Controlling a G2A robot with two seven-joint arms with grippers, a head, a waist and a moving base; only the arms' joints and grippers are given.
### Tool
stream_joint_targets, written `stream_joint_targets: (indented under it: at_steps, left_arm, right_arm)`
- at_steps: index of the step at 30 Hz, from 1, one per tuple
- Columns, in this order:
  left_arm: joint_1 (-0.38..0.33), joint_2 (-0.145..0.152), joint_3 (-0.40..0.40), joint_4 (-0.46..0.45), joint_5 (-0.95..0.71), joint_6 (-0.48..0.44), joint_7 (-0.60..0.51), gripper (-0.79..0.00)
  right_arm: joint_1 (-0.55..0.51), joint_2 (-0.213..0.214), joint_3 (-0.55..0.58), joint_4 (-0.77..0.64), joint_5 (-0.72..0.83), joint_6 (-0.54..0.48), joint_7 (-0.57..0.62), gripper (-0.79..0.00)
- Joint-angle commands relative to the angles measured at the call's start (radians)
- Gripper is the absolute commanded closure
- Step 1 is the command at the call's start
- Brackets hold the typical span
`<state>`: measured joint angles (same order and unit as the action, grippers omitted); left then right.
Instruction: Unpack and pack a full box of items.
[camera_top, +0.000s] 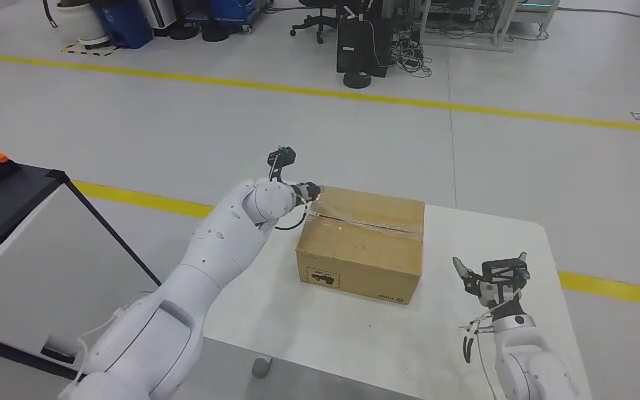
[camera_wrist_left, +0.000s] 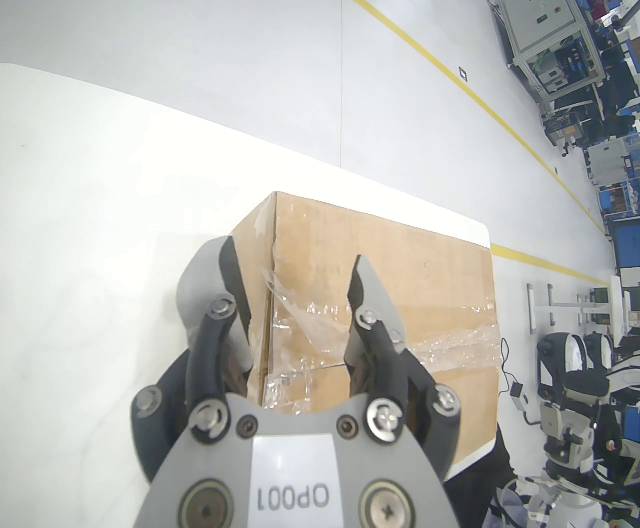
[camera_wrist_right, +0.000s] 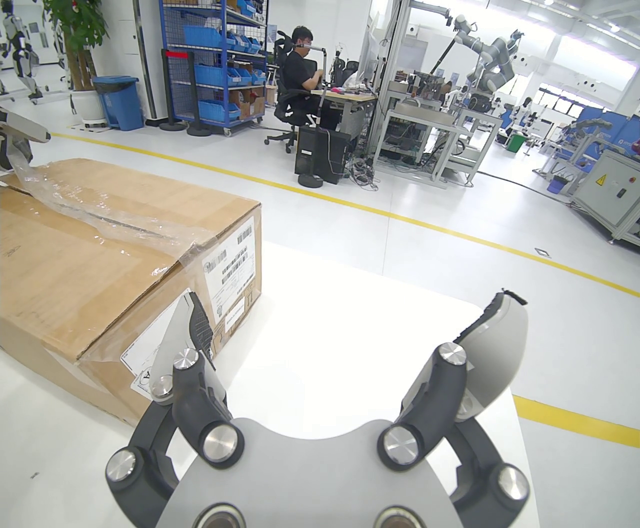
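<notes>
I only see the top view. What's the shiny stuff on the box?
Observer: Clear tape along the top seam of the box, crinkled and lifted at one end.
Operator: Is the left gripper pinching it?
Observer: No, the left gripper is open, with the loose tape end between its jaws.
Operator: What's on the box end by the other gripper?
Observer: White labels, facing the open right gripper.
</notes>
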<state>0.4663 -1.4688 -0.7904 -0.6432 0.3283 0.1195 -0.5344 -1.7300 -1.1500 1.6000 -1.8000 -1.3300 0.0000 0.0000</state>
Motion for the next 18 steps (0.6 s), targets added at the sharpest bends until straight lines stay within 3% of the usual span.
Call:
stream_joint_targets:
  at_steps: [1,10,18]
  left_arm:
    - [0.003,0.001,-0.001,-0.017,0.021,0.019,0.011,0.000]
    - [0.050,0.023,-0.028,-0.167,0.112,0.111,-0.001,0.000]
    - [0.127,0.060,-0.100,-0.435,0.160,0.115,-0.063,0.000]
  right_arm:
    - [0.000,0.000,0.000,0.000,0.000,0.000,0.000,-0.785]
    - [0.000,0.000,0.000,0.000,0.000,0.000,0.000,-0.785]
    - [0.000,0.000,0.000,0.000,0.000,0.000,0.000,-0.785]
